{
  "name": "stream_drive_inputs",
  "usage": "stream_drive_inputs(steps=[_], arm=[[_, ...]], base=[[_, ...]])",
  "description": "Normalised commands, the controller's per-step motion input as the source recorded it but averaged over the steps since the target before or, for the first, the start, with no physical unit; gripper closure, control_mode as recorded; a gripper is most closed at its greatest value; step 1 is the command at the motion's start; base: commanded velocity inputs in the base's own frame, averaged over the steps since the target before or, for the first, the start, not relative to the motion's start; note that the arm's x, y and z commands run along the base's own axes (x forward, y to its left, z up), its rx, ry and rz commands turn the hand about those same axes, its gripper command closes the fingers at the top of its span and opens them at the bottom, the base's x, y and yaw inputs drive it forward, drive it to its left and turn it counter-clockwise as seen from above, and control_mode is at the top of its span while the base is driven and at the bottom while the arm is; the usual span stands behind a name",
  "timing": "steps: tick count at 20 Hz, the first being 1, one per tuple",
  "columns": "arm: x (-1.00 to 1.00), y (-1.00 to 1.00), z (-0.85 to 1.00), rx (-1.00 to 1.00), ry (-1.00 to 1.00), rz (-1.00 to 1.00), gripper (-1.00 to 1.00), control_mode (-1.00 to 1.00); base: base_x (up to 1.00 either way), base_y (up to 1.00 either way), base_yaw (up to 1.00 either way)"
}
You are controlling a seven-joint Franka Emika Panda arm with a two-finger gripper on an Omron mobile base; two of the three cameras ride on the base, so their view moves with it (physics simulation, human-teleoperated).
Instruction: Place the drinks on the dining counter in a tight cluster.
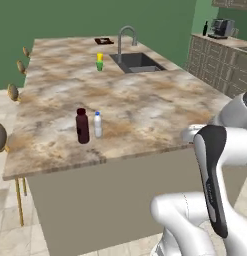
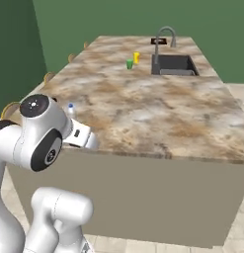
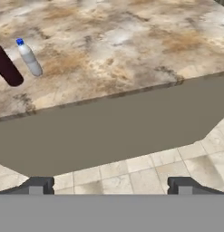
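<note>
The squat dark-maroon bottle [image 1: 82, 126] and the small clear bottle with a blue cap [image 1: 97, 124] stand upright, almost touching, near the front left of the dining counter [image 1: 145, 105]. In the hand view both sit at the upper left, the maroon bottle [image 3: 7, 67] beside the clear one [image 3: 29, 58]. The tall black wine bottle [image 1: 205, 28] stands far off on the back counter. My gripper [image 3: 111, 186] is open and holds nothing; it hangs off the counter's front edge, over the floor, well right of the two bottles.
A sink [image 1: 136, 62] with a curved faucet [image 1: 126, 37] is set in the far part of the top. A green item [image 1: 99, 62] and a yellow one stand beside it, and a dark flat thing [image 1: 104, 41] lies at the far end. Stools [image 1: 12, 92] line the left edge. A coffee machine [image 1: 221, 28] is next to the wine bottle.
</note>
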Motion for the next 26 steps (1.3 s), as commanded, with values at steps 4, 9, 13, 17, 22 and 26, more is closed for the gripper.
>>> stream_drive_inputs(steps=[4,9,13,17,22,26], arm=[[0.00,0.00,0.00,0.00,0.00,0.00,-1.00,1.00],[0.00,0.00,0.00,0.00,0.00,0.00,-1.00,1.00],[0.00,0.00,0.00,0.00,0.00,0.00,-1.00,1.00],[0.00,0.00,0.00,0.00,0.00,0.00,-1.00,1.00],[0.00,0.00,0.00,0.00,0.00,0.00,-1.00,1.00],[0.00,0.00,0.00,0.00,0.00,0.00,-1.00,1.00]], base=[[0.09,-1.00,-0.46],[0.36,-1.00,-0.10],[0.68,-1.00,0.19],[0.68,-1.00,0.15],[0.66,-1.00,0.08],[0.60,-1.00,0.10]])
